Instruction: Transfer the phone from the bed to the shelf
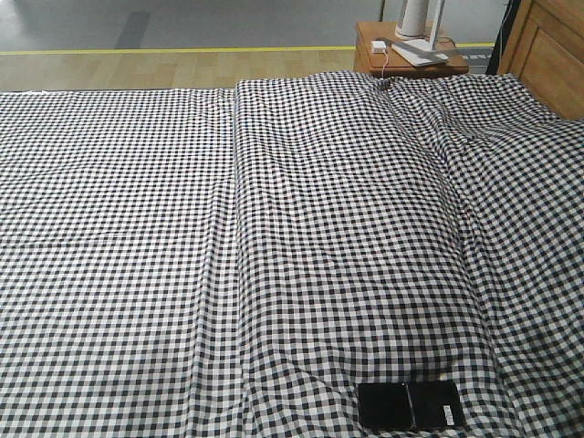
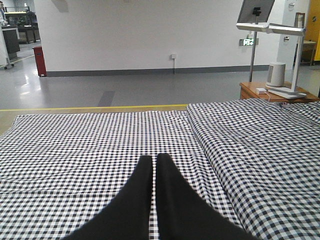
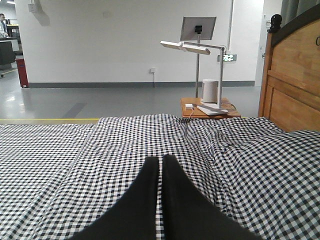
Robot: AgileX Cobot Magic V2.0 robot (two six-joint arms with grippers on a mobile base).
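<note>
1. The phone (image 1: 384, 406) is hard to pick out. Two flat black rectangles lie touching, low and right of centre in the front view, on the bed (image 1: 182, 228). I take the glossier left one for it and cannot be sure; the right slab (image 1: 436, 404) looks alike.
2. The lamp (image 1: 418, 27) on the bedside bench (image 1: 367, 62) is cut off by the top edge, and the headboard (image 1: 547, 46) by the right.
3. A green wall sign (image 2: 248, 42) is too small to read.
4. The phone's long axis seems to run up the frame.
5. The left fingers (image 2: 146, 167) and right fingers (image 3: 152, 170) are clenched together, empty.
</note>
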